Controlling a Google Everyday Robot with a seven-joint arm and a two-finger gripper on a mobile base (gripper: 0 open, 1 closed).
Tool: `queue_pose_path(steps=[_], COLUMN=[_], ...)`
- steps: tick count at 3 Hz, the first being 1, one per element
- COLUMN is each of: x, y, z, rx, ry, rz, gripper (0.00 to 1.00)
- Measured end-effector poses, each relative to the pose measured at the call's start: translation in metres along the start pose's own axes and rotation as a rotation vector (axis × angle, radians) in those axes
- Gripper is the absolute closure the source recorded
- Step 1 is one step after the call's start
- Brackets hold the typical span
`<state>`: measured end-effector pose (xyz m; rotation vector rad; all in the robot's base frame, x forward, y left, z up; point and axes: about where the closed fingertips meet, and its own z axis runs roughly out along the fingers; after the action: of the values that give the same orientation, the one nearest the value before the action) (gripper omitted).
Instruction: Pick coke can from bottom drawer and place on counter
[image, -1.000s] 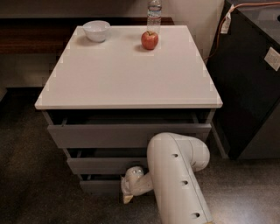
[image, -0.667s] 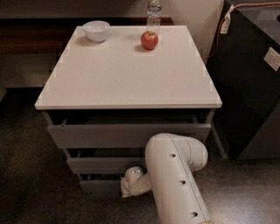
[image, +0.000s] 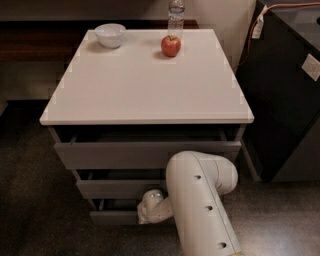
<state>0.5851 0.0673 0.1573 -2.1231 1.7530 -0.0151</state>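
Note:
The white counter (image: 145, 85) tops the grey cabinet. The bottom drawer (image: 112, 217) is the lowest grey front and stands slightly pulled out, with a dark gap above it. My gripper (image: 145, 210) hangs at the end of the white arm (image: 200, 200), right at the bottom drawer's right part, reaching toward its opening. The coke can is hidden; I see no red can in the drawer or on the counter.
On the counter's far edge stand a white bowl (image: 110, 35), a red apple (image: 171, 46) and a clear water bottle (image: 176, 12). The two upper drawers (image: 145, 154) are slightly ajar. A dark cabinet (image: 285, 90) stands close on the right. The floor is dark carpet.
The arm's elbow has shifted slightly to the left, and the gripper stays at the bottom drawer. Nothing on the counter has moved.

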Motion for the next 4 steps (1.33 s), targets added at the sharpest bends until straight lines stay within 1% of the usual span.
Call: queue_pose_path(steps=[1,2,4], x=[-0.004,-0.031,-0.036], y=[0.002,0.019,0.027], z=[0.000,-0.004,-0.007], rx=[-0.002,-0.017,-0.024], ry=[-0.004,-0.032,-0.044], rz=[-0.006,-0.053,-0.068], gripper=[1.00,1.00,1.00])
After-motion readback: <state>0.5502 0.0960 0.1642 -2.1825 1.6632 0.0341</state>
